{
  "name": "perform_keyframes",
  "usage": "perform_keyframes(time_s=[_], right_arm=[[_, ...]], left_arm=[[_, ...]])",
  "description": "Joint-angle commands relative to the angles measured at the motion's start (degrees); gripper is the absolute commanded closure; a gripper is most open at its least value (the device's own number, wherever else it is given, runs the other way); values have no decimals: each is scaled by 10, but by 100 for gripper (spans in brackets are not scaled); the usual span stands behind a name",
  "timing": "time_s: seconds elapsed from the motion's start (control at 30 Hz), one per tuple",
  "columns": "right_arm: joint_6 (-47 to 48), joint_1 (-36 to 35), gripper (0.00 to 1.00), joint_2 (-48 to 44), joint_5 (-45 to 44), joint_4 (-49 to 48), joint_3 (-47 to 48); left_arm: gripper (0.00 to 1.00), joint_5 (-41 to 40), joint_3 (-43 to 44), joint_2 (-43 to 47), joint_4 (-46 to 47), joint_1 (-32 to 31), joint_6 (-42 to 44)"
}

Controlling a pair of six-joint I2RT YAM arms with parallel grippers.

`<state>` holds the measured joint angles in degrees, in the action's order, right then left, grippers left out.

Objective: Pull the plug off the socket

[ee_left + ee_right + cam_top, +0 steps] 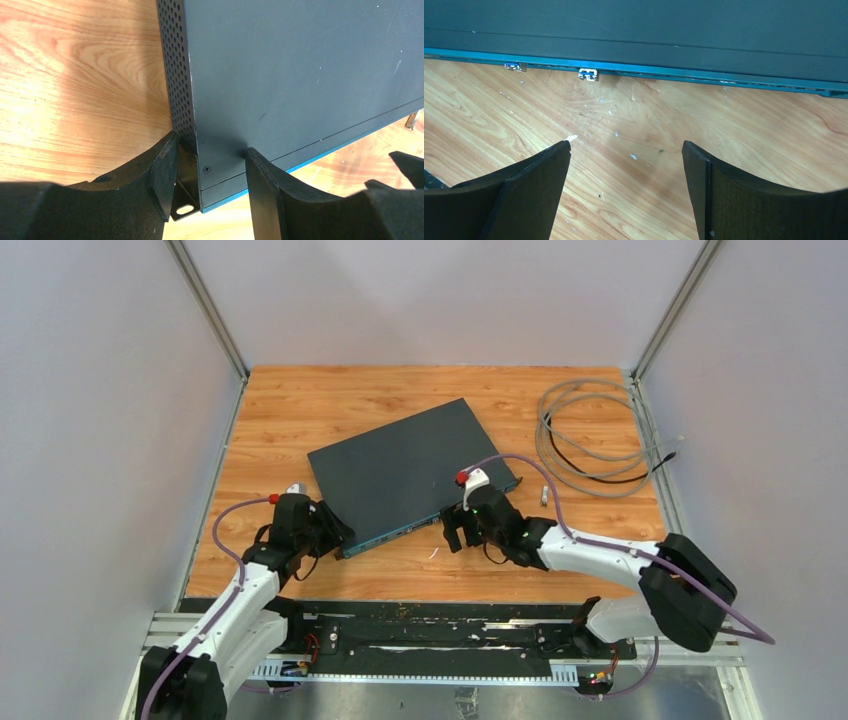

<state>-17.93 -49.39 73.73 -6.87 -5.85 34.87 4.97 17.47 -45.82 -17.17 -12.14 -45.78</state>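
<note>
Looking down from above, the dark switch (pixel 405 475) is lying skewed on the wooden table (pixel 300 410). A grey cable coil (pixel 590 440) is sitting well apart at the far right, joined to nothing I can see. The left gripper (pixel 335 538) is pressing in at the switch's near left corner. The right gripper (pixel 460 530) is hovering just off the front edge, further right. The plug is too small to pick out from here.

Through the left wrist camera, the left gripper (pixel 210 150) is clamping that corner. One finger (pixel 160 175) is bearing on the mounting ear (pixel 184 207) by the perforated side wall, and the other is lying against the front corner. To my eye it is bracing the box, and that hold needs to be firm while the other arm is pulling.

Through the right wrist camera, the right gripper (pixel 626 145) is standing wide and empty, with only bare wood between its fingers. On the blue front edge a small pale plug (pixel 588 75) is poking out, up and left of the gap, with a second small piece (pixel 514 66) further left. I'm taking both for plugs, though they're tiny.

I judge the step to be lining up. The arm should be sliding left until the plug is centred between the fingers. Then it should be easing forward, closing on the plug's body and drawing straight back along the socket's line without twisting.
</note>
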Motion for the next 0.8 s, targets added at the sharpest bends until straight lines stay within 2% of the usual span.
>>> perform_keyframes(time_s=[0.0,0.43,0.77], right_arm=[[-21,-43,16,45,-94,-25,35],[-50,-71,30,159,-120,-97,86],[-61,-85,41,191,-152,-113,103]], left_arm=[[50,-20,-3,-20,-33,-3,-10],[51,-35,-15,-31,-23,-3,-20],[51,-26,-16,-42,-10,-3,-22]])
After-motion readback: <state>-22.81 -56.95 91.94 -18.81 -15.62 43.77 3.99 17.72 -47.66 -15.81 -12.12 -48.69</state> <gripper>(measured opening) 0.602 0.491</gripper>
